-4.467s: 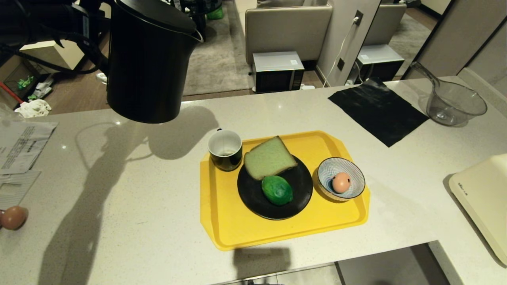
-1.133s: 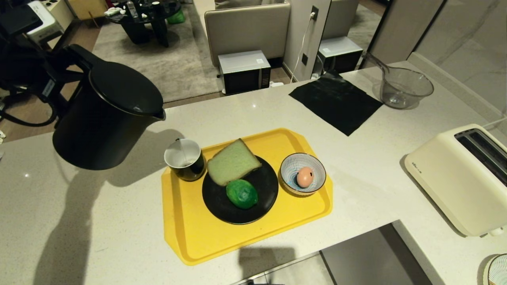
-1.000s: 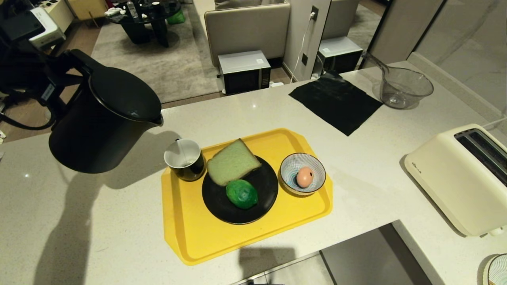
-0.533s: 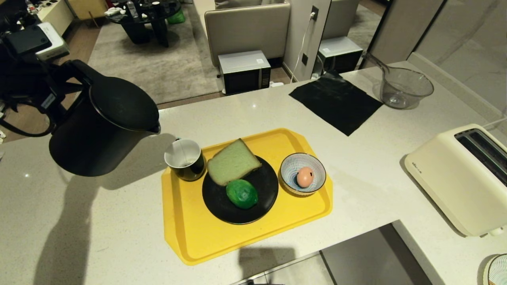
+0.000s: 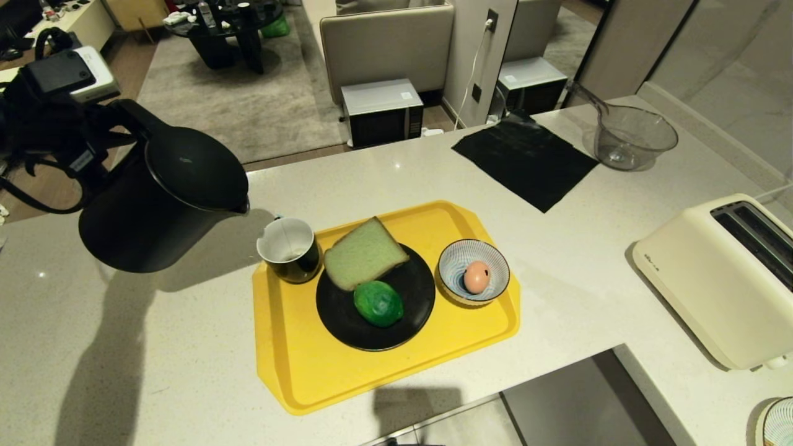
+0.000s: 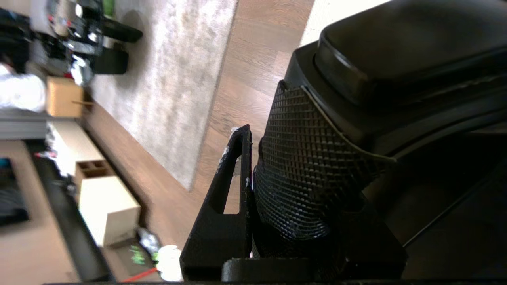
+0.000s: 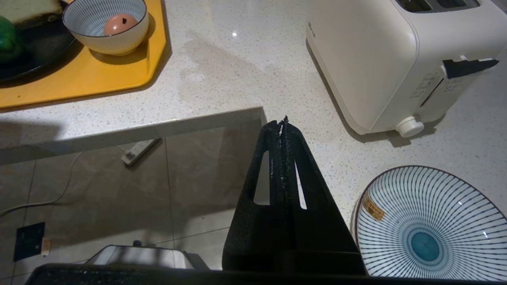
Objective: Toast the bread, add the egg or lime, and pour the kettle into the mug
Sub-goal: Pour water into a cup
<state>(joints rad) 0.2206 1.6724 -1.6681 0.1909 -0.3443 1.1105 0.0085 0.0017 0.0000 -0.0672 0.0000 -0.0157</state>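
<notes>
My left gripper (image 6: 253,186) is clamped on the textured handle of the kettle (image 5: 162,198), holding it in the air, tipped so its spout hangs just beside the rim of the mug (image 5: 289,249), on the mug's far-left side; I judge this tilt is for pouring. The mug sits on a yellow tray (image 5: 322,371), touching a black plate (image 5: 416,310) that carries the bread (image 5: 361,253) and the lime (image 5: 378,303). Right of the mug, beyond the plate, a striped bowl (image 5: 497,260) holds an egg (image 5: 476,276). My right gripper (image 7: 283,130), fingers pressed together and empty, is parked off the counter's edge near the toaster (image 7: 368,59).
</notes>
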